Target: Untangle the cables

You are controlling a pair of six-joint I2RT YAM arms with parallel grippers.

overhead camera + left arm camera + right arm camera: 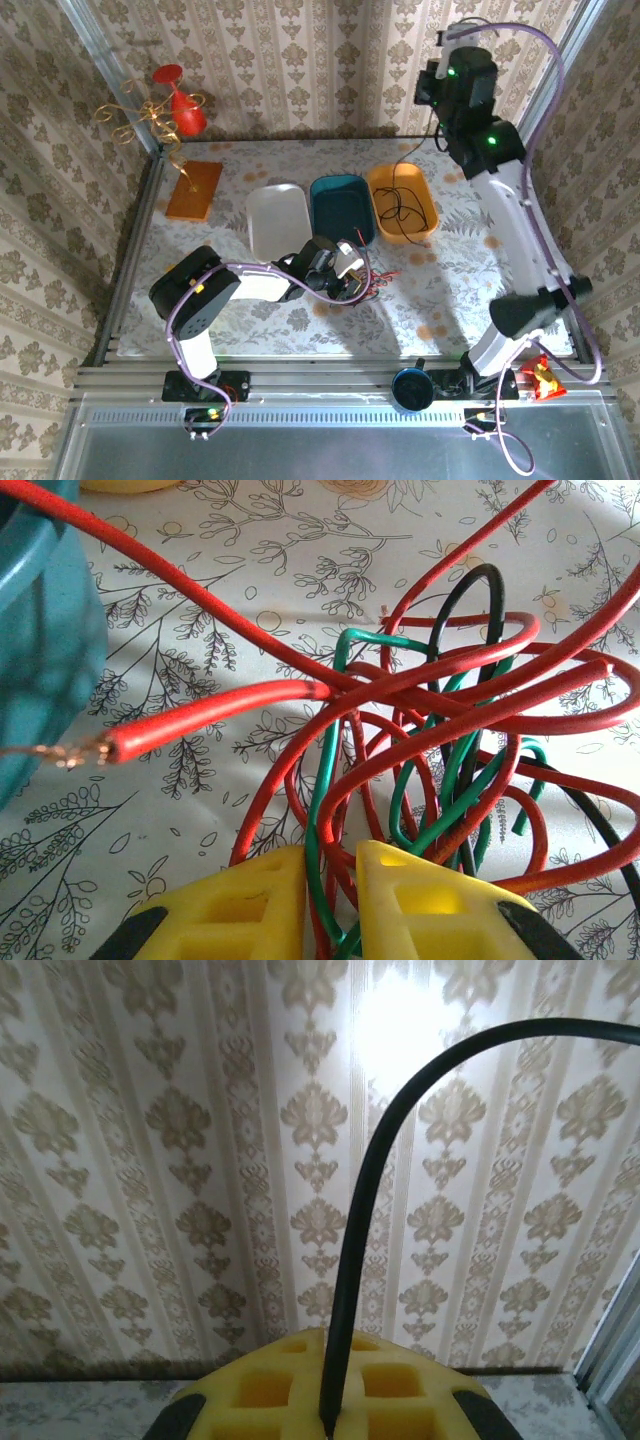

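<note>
jaws of the left gripper [332, 880], padded in yellow, pinch green and red strands of a tangled bundle of thin red, green and black wires [440, 730] over the floral tablecloth [250, 560], just beside a teal oval tray [40, 630]; the right gripper [328, 1400], raised by the patterned back wall, has its jaws pressed on a single thin black cable [360, 1210] trailing down into an orange oval tray [430, 225]

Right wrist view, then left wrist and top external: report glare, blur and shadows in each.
Right wrist view: a blown-out glare patch on the beige patterned wallpaper; the thin black cable is fairly sharp. Left wrist view: the near teal plastic tray is blurred; the tangle of red, green and black wires is sharper. Top external view: soft arm shadows on the floral tablecloth.
</note>
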